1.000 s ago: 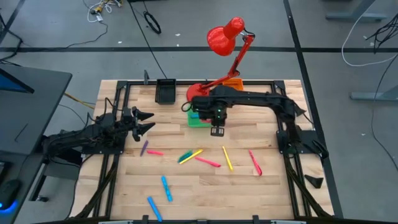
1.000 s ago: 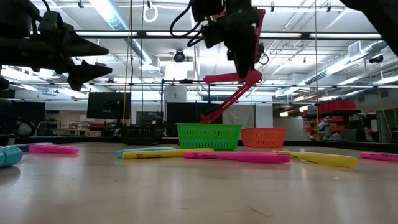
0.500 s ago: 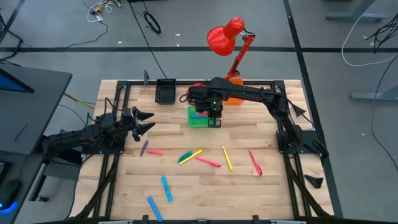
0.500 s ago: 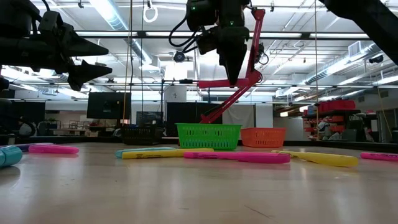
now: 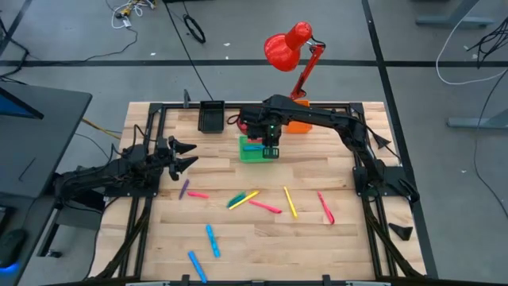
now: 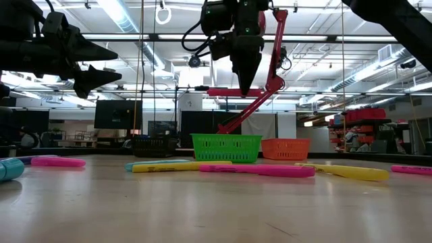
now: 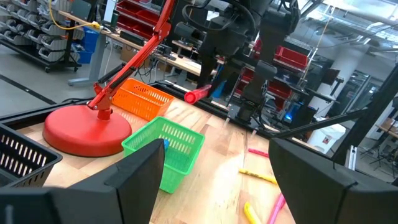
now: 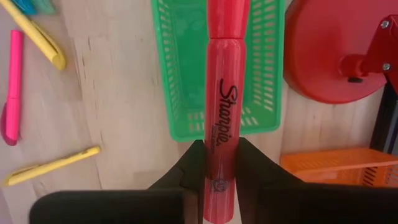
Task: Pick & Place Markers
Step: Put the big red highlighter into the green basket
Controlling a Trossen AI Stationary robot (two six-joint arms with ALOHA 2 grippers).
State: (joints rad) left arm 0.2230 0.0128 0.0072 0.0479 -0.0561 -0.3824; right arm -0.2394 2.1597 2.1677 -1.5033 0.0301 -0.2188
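Observation:
My right gripper [image 5: 270,148] hangs over the green basket [image 5: 254,153] at the far middle of the table, shut on a red marker [image 8: 222,99]. The same marker [image 6: 223,91] shows level in the low view. Several other markers lie loose on the wood, among them a pink one [image 5: 266,206], a yellow one [image 5: 290,202] and a blue one [image 5: 212,240]. Something blue [image 7: 165,143] lies in the basket. My left gripper [image 5: 187,156] waits open at the table's left, above the surface, holding nothing. My right gripper pinches the red marker's barrel near one end [image 8: 219,167] between its two fingers [image 8: 189,168]. The fingers point down and lie across it. The marker is level, lifted clear, and most of its length sticks out to one side above the green basket.
The red lamp's base [image 5: 252,119] and arm [image 5: 305,71] stand just behind the green basket. An orange basket [image 5: 298,125] is to the right of the base, and a black bin [image 5: 211,116] sits at the far left. A black frame [image 5: 361,171] borders the wooden top.
My right gripper has carried the red marker toward the table's far edge and a little left, from the bare wood in front of the green basket to over it, turning slightly about its own axis. The marker stays level and clear.

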